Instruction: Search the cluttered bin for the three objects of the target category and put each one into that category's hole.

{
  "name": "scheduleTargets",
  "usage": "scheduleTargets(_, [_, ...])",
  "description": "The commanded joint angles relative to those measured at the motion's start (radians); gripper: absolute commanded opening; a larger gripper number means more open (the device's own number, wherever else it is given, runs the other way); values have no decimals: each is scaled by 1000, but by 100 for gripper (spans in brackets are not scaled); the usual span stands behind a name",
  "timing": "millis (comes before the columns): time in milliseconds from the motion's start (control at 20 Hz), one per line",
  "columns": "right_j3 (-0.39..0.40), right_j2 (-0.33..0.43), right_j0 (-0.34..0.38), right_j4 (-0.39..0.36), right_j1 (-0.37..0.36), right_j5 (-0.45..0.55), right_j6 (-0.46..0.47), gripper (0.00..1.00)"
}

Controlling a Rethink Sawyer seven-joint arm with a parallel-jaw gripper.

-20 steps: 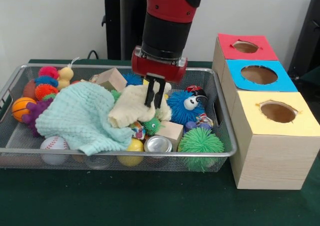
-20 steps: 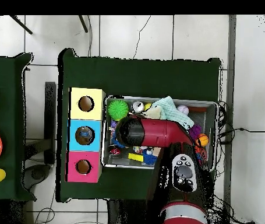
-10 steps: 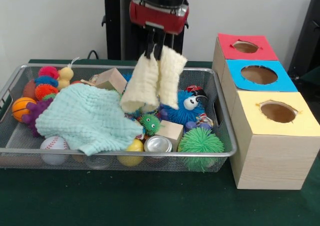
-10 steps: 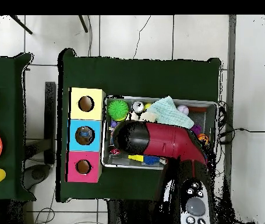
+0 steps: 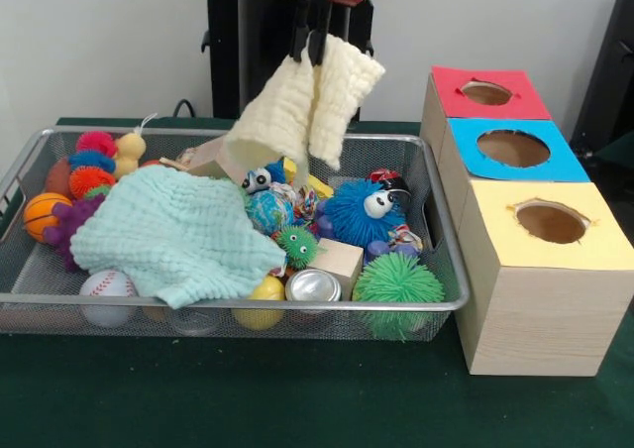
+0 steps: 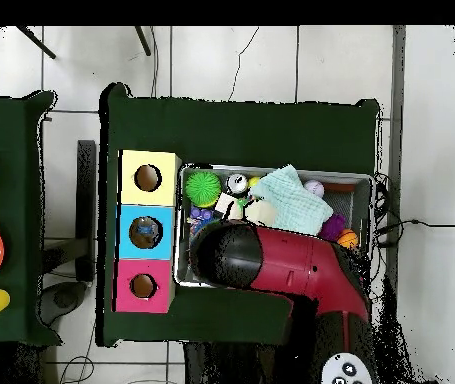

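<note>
The jaws of the gripper (image 5: 311, 40) are pinched on a cream cloth (image 5: 307, 106), which is held above the wire bin (image 5: 436, 232).

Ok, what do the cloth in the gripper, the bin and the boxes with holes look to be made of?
The cream cloth hanging from the gripper looks like soft crinkled cotton, matte and limp. The bin is silver wire mesh, see-through. The boxes look like pale wood, grain visible, probably with coloured paper tops.

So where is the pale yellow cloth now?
In the front view the pale yellow cloth hangs from the hand above the basket's back middle, over the blue spiky toy.
</note>
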State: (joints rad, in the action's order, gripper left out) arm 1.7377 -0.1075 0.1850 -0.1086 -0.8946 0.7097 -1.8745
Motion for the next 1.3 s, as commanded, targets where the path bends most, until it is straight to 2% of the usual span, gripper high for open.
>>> scheduleTargets(50, [166, 33, -15, 30, -6, -75, -147, 0])
scheduleTargets(500, [179, 28, -59, 41, 45, -158, -197, 0])
scheduleTargets(1050, [189, 2, -119, 63, 57, -178, -231, 0])
scheduleTargets(1300, [181, -2, -125, 67, 71, -197, -224, 0])
